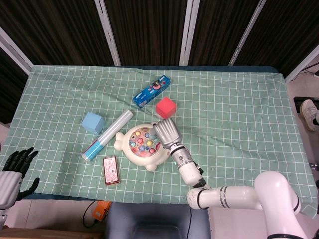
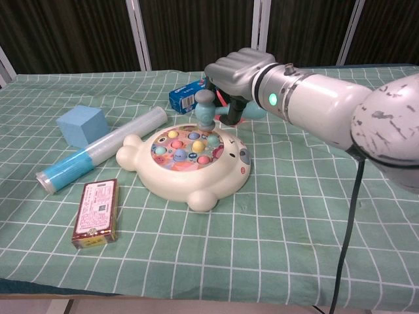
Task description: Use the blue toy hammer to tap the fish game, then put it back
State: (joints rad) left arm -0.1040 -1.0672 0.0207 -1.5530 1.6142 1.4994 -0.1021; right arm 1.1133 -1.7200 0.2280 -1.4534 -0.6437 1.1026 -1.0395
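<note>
The fish game (image 1: 141,145) (image 2: 186,163) is a cream, whale-shaped toy with several coloured fish on its round top. My right hand (image 1: 167,132) (image 2: 239,74) grips the blue toy hammer (image 2: 205,108) by its handle. The hammer head hangs just above the far right rim of the game. In the head view the hand hides most of the hammer. My left hand (image 1: 16,164) hangs open off the table's left front corner, holding nothing.
A red cube (image 1: 166,107) and a blue snack box (image 1: 151,91) (image 2: 185,96) lie behind the game. A clear tube with a blue end (image 1: 107,135) (image 2: 101,148), a light blue cube (image 1: 92,123) (image 2: 82,125) and a red card pack (image 1: 111,171) (image 2: 96,212) lie to its left.
</note>
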